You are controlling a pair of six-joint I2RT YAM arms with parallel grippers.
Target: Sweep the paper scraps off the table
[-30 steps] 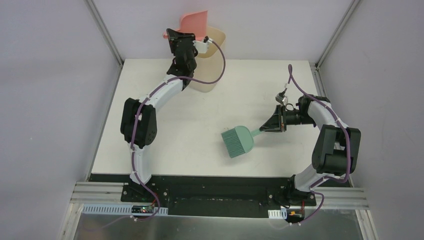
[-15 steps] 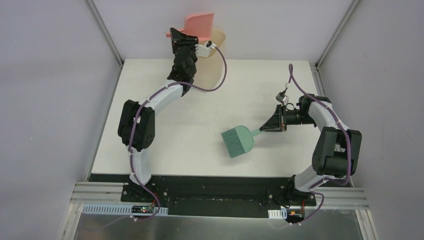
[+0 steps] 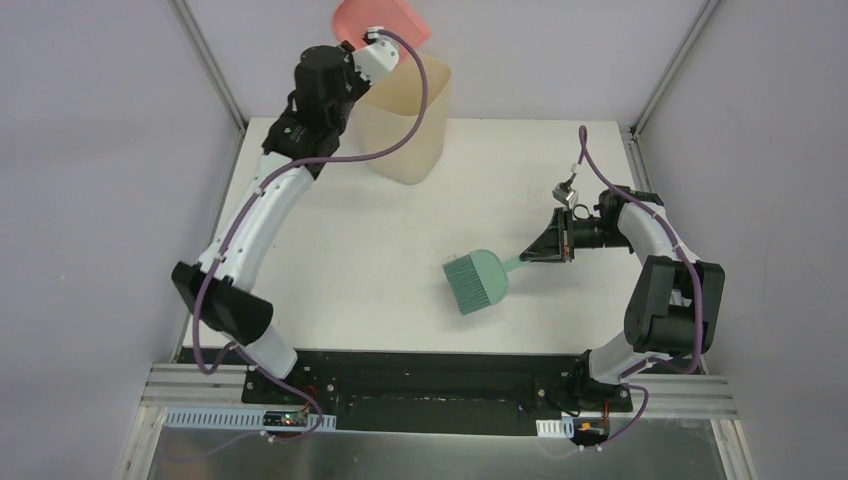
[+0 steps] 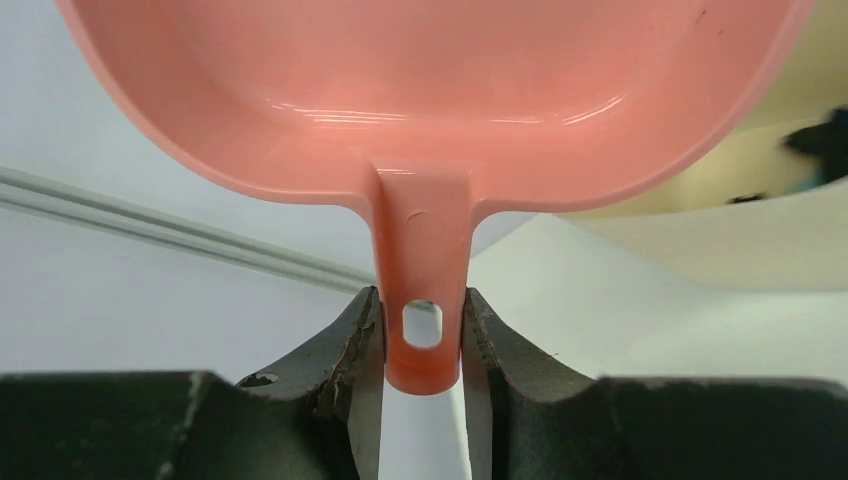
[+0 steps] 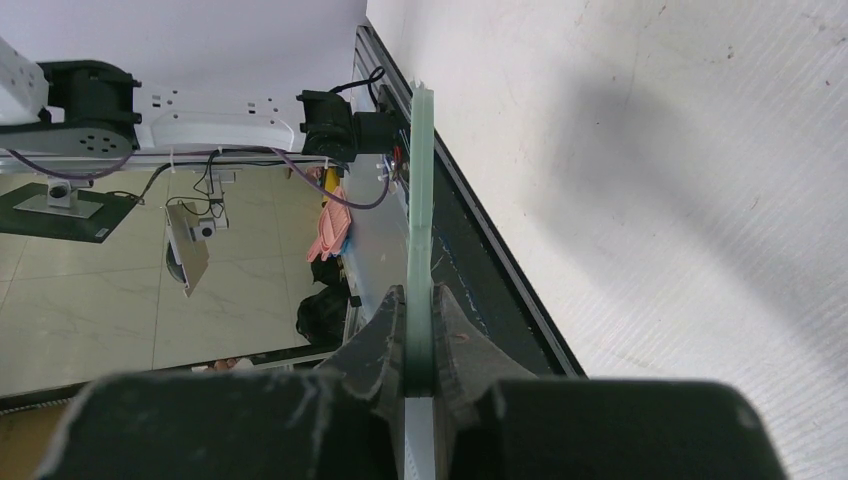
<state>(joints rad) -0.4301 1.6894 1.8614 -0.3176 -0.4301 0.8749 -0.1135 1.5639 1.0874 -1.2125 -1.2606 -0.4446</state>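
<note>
the cream bin [image 3: 412, 140] stands at the far edge of the table [image 3: 350, 260]. the pink dustpan [image 3: 385, 18] is held up over the bin's far rim. from above, the bin shows only cream wall, and the arm and its cable cross the mouth. the left wrist view looks past the pan into the bin at the right, where dark blurred bits [image 4: 815, 140] lie against the cream. these may be the paper scraps, but they are too soft to tell. the part of the pan in that view is glossy pink.

the left gripper [image 4: 422, 330] is clamped narrow on the pan's handle, one finger on each side of the hanging hole. the top view hides this grip.

the right gripper [image 5: 420, 300] is pinched tight on the green brush [image 3: 477, 283] by its handle. the top view shows the brush head low over the table's middle, bristles toward the left. the right wrist view shows the brush edge-on as a thin green blade, with white tabletop to its right and the table's black edge strip beyond.
</note>
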